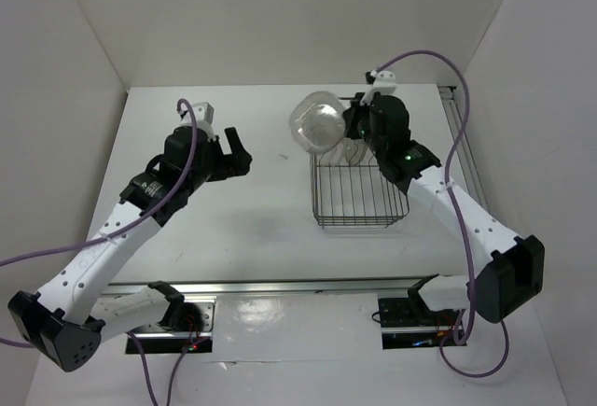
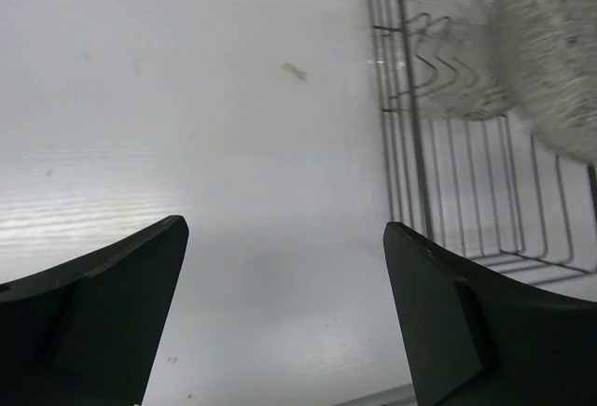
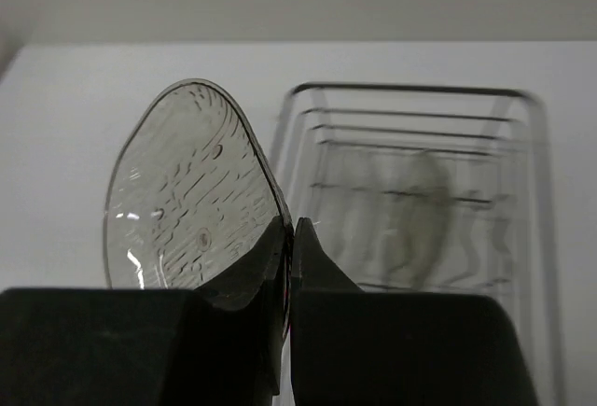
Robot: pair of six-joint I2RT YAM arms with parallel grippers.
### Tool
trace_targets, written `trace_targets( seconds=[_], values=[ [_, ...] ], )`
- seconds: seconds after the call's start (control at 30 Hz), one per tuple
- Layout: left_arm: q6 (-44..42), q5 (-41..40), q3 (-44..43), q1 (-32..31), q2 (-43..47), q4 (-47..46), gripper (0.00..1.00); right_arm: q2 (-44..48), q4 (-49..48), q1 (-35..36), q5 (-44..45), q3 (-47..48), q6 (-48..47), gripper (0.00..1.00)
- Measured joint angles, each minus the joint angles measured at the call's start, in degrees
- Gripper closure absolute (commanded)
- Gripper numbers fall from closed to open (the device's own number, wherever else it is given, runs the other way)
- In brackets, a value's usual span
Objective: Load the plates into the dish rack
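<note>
My right gripper [image 1: 353,126] is shut on the rim of a clear plate [image 1: 318,122], holding it tilted in the air above the far left corner of the dish rack [image 1: 358,208]. In the right wrist view the plate [image 3: 187,201] stands on edge left of the pinched fingertips [image 3: 291,238], with the rack [image 3: 522,191] behind. Plates [image 1: 351,151] stand upright in the rack's far end; they also show in the right wrist view [image 3: 410,201] and in the left wrist view [image 2: 457,61]. My left gripper [image 1: 235,152] is open and empty over bare table left of the rack.
The white table [image 1: 252,229] is walled by white panels at the left, back and right. A metal rail [image 1: 462,135] runs along the table's right side. Purple cables loop over both arms.
</note>
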State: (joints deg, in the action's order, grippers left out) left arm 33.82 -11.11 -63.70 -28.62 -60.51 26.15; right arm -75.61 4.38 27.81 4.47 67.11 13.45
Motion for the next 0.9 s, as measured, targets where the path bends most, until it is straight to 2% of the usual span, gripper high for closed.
trace_targets(
  seconds=[0.13, 0.27, 0.47, 0.73, 0.9],
  values=[
    [1.86, -4.57, -0.42, 0.98, -0.87, 3.39, 0.00, 0.98, 4.35, -1.81, 25.62, 4.02, -2.21, 1.00],
    [2.60, -5.05, -0.44, 0.98, -2.25, 4.59, 0.00, -2.64, 7.65, -7.17, 38.80, 7.89, -3.23, 1.00],
    [2.64, -3.96, -0.44, 0.98, -3.39, 4.96, 0.00, -6.08, 10.43, -11.19, 43.04, 7.04, -4.55, 1.00],
    [2.64, -2.16, -0.44, 0.98, -3.39, 4.96, 0.00, -14.67, 10.64, -11.85, 48.81, 7.67, -7.30, 1.00],
    [2.64, -1.36, -0.44, 0.98, -3.43, 4.94, 0.00, -15.98, 10.78, -11.85, 50.71, 7.65, -8.83, 1.00]
  ],
)
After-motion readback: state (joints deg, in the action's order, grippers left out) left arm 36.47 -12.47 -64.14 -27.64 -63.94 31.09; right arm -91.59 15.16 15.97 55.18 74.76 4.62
